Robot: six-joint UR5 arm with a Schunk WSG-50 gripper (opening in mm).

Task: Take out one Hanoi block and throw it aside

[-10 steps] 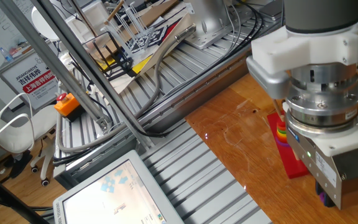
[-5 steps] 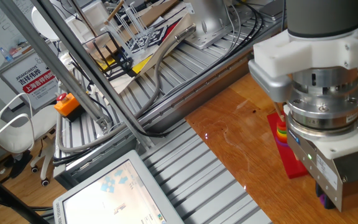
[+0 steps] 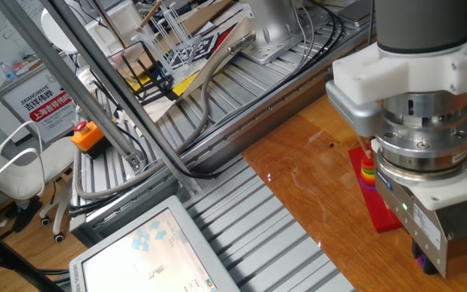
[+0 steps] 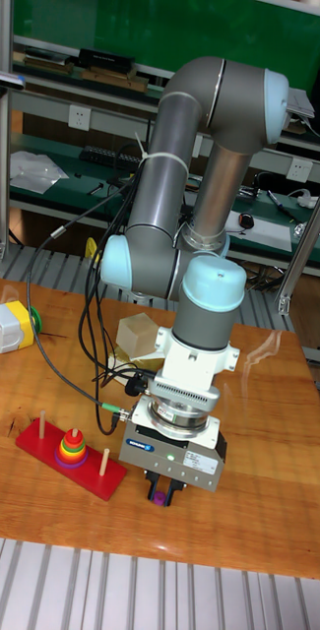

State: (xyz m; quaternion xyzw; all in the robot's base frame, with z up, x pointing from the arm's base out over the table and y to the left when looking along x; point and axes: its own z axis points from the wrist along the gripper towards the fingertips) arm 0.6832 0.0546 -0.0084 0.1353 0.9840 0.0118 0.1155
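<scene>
The Hanoi block (image 4: 160, 499) is a small purple ring, and only a sliver of it shows between the dark fingers under my gripper (image 4: 167, 490), just above the wooden table. The gripper looks shut on it. In the fixed view the purple Hanoi block (image 3: 421, 261) peeks out below the gripper body at the lower right edge. The red peg base (image 4: 51, 448) lies to the left of the gripper. A stack of coloured rings (image 4: 72, 448) sits on its middle peg. The same base (image 3: 377, 203) and rings (image 3: 367, 173) are partly hidden by the wrist in the fixed view.
A white and yellow box (image 4: 9, 326) stands at the table's far left. A beige cube (image 4: 138, 335) sits behind the arm. Black cables (image 4: 76, 325) trail across the table to the gripper. A metal roller bed (image 3: 242, 227) borders the table's edge.
The wrist and gripper have shifted slightly down and to the right in the picture. The purple ring stays between the fingers.
</scene>
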